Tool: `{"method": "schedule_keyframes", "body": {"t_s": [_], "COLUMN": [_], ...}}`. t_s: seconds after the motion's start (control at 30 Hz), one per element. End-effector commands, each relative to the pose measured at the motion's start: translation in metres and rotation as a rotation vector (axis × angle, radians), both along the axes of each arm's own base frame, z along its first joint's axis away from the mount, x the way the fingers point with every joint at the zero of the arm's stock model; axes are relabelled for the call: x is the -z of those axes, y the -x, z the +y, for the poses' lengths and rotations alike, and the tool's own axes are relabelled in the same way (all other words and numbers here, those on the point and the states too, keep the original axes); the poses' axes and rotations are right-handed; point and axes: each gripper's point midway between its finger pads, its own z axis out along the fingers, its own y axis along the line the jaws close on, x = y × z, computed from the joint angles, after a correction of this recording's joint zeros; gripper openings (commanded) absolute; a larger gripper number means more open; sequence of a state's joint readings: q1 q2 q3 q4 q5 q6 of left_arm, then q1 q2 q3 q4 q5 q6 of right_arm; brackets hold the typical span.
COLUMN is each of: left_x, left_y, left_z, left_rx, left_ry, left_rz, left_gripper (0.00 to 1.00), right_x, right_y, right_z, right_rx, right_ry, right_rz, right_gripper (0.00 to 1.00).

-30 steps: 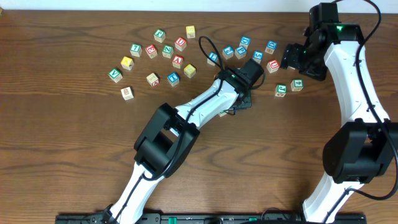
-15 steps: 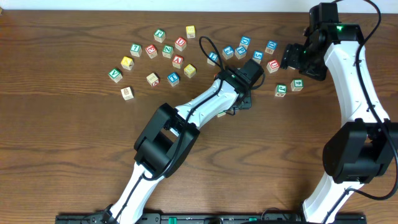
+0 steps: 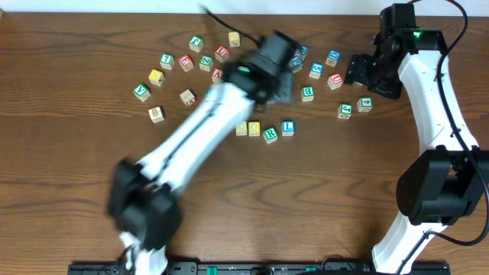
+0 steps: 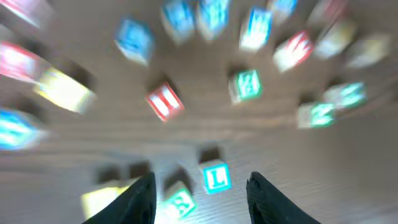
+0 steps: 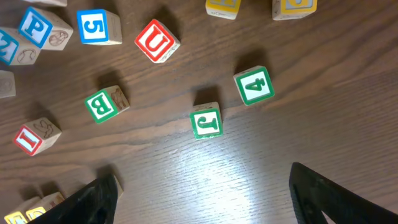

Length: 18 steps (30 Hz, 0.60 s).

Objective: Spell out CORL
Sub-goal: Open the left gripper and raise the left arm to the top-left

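Four blocks lie in a row mid-table: a yellow block (image 3: 241, 128), a second yellow block (image 3: 254, 128), a green R block (image 3: 270, 135) turned slightly askew, and a blue L block (image 3: 287, 127). My left gripper (image 3: 284, 93) is blurred with motion, open and empty, above and behind the row. In the left wrist view the L block (image 4: 216, 177) and R block (image 4: 180, 202) sit between my open left fingers (image 4: 202, 186). My right gripper (image 3: 357, 70) is open and empty at the far right, hovering over bare wood (image 5: 205, 186).
Several loose letter and number blocks are scattered along the far side (image 3: 195, 57). Near the right gripper are a green J block (image 5: 206, 122), a green 4 block (image 5: 254, 85), a red U block (image 5: 157, 41) and a green B block (image 5: 102, 104).
My left arm has swung up and toward the far side, away from the row, uncovering the four lined-up blocks. The right arm has not moved.
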<state>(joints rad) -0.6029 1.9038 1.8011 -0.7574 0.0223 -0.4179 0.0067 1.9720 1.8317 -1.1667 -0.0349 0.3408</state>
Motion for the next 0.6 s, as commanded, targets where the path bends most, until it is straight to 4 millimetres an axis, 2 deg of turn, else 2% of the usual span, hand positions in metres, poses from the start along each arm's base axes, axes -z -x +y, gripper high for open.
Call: {"method": "schedule_keyframes", "body": {"t_s": [0.0,0.1,0.13,0.27,0.37,0.47,0.57], "left_x": [-0.057,-0.077,-0.082,-0.080,-0.073,-0.069,-0.066], "left_y": [-0.005,-0.004,-0.005,-0.012,-0.016,-0.016,-0.013], "left_z": [0.041,0.086,0.112,0.169,0.213,0.245,0.264], "left_rx": [-0.025,-0.109,-0.160,-0.278,-0.378,-0.452,-0.495], "left_ry": [0.002,0.002,-0.006,-0.031,-0.047,-0.055,-0.062], "left_rz": [-0.107,-0.114,-0.106,-0.074,-0.039,-0.016,0.004], "left_gripper": [0.47,0.47,0.46,0.47,0.46,0.46,0.47], "right_x": [-0.004,-0.003,-0.001,0.006,0.019,0.037,0.054], "right_y": [0.000,0.005,0.011,0.030,0.049,0.067,0.084], "right_z": [0.020,0.046,0.058,0.085,0.110,0.128,0.141], "right_rx": [-0.107,-0.207,-0.236,-0.304,-0.371,-0.424,-0.447], "right_ry": [-0.038,-0.072,-0.072,-0.071,-0.065,-0.050,-0.045], "right_rz": [-0.011,-0.002,0.018,0.077,0.133,0.182,0.230], "right_gripper": [0.80,0.77,0.75,0.66,0.52,0.42,0.35]}}
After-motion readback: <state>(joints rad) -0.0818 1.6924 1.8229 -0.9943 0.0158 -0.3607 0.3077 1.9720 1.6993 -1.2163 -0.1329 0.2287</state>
